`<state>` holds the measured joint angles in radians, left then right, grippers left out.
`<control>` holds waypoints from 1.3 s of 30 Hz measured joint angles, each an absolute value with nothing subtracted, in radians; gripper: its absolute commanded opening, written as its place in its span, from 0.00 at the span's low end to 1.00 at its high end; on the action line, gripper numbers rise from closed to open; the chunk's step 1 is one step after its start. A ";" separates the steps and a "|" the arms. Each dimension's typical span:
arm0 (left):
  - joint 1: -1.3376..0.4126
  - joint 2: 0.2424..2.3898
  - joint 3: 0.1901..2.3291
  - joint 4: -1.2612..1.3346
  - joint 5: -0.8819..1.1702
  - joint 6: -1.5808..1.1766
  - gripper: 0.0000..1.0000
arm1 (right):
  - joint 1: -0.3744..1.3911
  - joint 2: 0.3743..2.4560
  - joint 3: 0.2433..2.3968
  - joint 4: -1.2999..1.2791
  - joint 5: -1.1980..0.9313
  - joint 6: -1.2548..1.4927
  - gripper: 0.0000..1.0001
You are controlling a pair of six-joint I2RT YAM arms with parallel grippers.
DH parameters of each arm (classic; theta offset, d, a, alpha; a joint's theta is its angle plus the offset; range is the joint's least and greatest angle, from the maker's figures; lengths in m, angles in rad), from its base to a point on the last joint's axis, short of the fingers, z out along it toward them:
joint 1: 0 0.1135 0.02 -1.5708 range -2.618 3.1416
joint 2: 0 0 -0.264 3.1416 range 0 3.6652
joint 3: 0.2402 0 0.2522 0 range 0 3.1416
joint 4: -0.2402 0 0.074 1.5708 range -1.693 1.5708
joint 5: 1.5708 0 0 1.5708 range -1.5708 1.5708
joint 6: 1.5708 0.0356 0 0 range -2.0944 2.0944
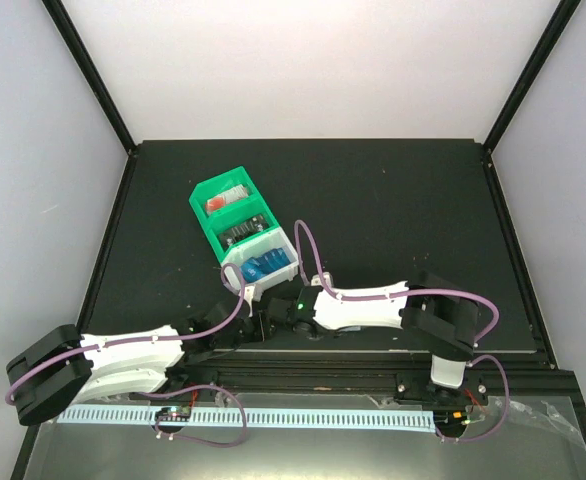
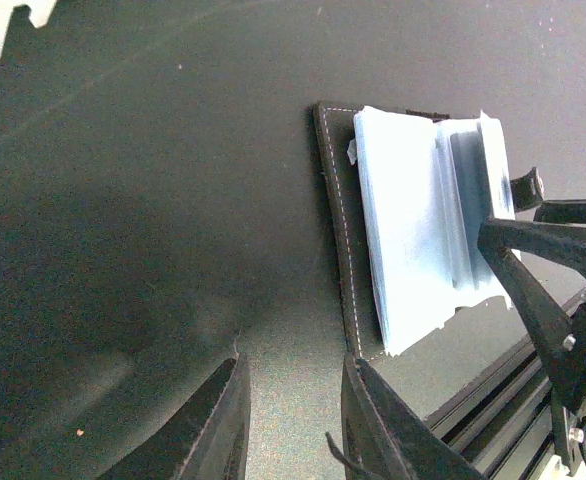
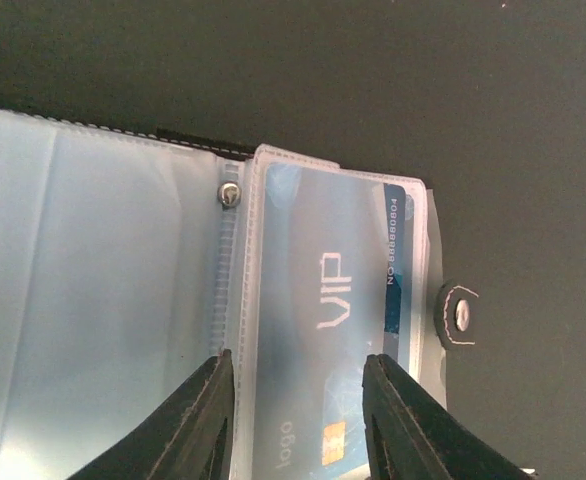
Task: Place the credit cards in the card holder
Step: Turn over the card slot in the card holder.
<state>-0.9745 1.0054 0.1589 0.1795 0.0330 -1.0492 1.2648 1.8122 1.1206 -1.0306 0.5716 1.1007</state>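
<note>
The left claw (image 2: 294,362) hangs low over the dark worktop (image 2: 123,200). Its two fingers (image 2: 223,420) are apart, and only bare surface shows between them. From above, the left arm reaches in from the near left corner and the right arm from the near right. They meet close to the front edge of the worktop.

Just behind that meeting point stands a green bin (image 1: 223,205). A white bin (image 1: 273,262) touches its nearer end and holds some blue things.

To the right of the left claw lies the card holder (image 2: 335,250), open and flat. Its black stitched cover is underneath, and its pale clear sleeves (image 2: 413,230) are spread on top.

The right claw (image 3: 298,358) is directly over the holder with its fingers apart, one on each side of the outermost sleeve. A blue credit card (image 3: 323,300) with pale "VIP" print sits inside that sleeve and shows through the gap between the fingers. I cannot tell whether the fingers touch the sleeve.

At the holder's right edge a short black strap with a metal snap (image 3: 458,315) sticks out onto the worktop.
</note>
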 measured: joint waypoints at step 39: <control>-0.945 0.987 0.152 0.168 0.033 -1.049 0.28 | 1.306 1.900 1.182 -1.077 0.627 1.106 0.10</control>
<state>-0.9455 0.9871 0.1524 0.1677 0.0334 -1.0489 1.3060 1.9003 1.1820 -1.0771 0.6273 1.1061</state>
